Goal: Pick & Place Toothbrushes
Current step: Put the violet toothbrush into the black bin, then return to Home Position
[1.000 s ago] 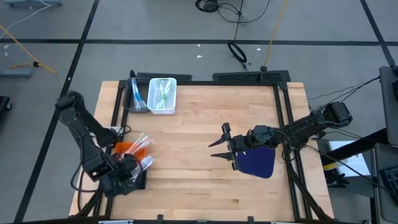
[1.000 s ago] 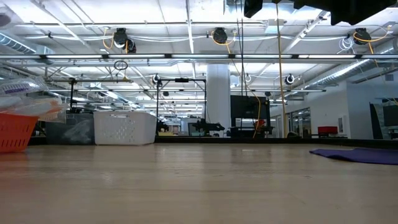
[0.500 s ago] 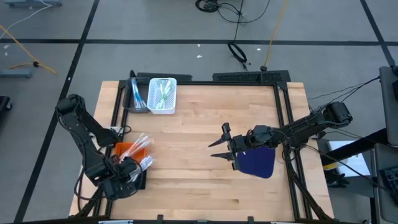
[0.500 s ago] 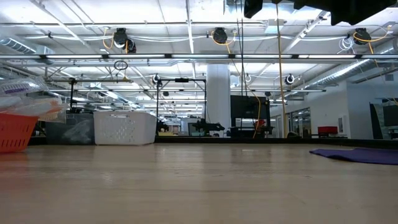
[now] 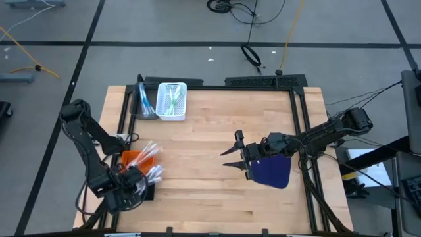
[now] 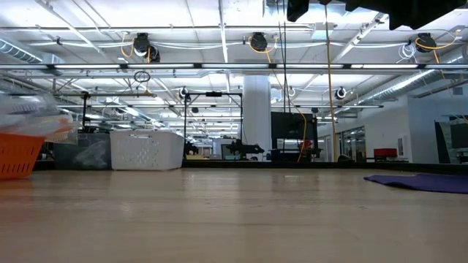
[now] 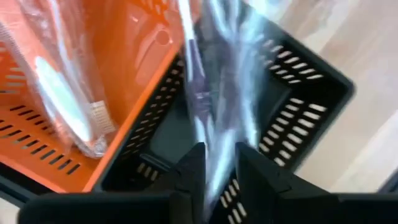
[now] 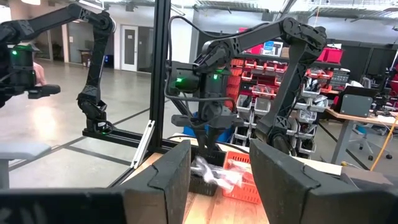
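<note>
My left gripper (image 7: 217,165) points down over a black basket (image 7: 298,106) at the table's near left, its fingers a narrow gap apart. A clear-wrapped toothbrush (image 7: 211,81) runs between them, smeared. Beside the black basket stands an orange basket (image 5: 131,157) with more wrapped toothbrushes (image 7: 68,106) sticking out over its rim. A white basket (image 5: 172,100) at the far left holds green and white toothbrushes. My right gripper (image 5: 231,155) waits open and level, right of the table's middle, with nothing between its fingers. My left gripper comes at the wrapped toothbrush from above, and the wrapper (image 7: 214,134) passes between the two fingers over the black basket's inside. The wrapper is smeared, and I cannot tell whether the fingers touch it.
A dark purple cloth (image 5: 273,171) lies on the table under the right arm. A dark basket with wrapped toothbrushes stands next to the white basket. Black rails (image 5: 263,81) frame the table's far and side edges. Bare wood (image 5: 197,191) spans the middle and near side.
My left gripper has sunk a little and drifted toward the table's near-left corner, staying over the black basket. The wrapped toothbrushes above the orange basket show smeared in the low view, where they were sharp before.
</note>
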### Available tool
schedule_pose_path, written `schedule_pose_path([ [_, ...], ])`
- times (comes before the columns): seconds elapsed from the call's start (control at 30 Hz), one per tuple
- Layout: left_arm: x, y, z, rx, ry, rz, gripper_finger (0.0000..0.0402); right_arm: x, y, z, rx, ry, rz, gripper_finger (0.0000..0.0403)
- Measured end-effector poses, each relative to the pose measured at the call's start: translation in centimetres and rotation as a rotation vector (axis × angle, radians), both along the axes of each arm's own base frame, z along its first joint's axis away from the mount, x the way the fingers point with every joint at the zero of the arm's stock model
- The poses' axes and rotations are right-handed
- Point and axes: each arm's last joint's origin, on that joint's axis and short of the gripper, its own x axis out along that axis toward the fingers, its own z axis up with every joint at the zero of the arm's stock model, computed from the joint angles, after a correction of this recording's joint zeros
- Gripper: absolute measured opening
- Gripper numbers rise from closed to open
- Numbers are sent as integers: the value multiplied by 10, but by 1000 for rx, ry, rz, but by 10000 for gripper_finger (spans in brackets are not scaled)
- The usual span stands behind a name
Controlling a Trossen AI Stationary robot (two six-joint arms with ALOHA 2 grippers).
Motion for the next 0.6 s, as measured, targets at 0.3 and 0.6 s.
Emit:
schedule_pose_path([
  [0.3,0,6,-6,50,-6,-7,87,0,0,0,0,0,0,155],
  [0.6,3,28,43,292,-487,-134,88,0,-2,-2,-5,19,-7,155],
])
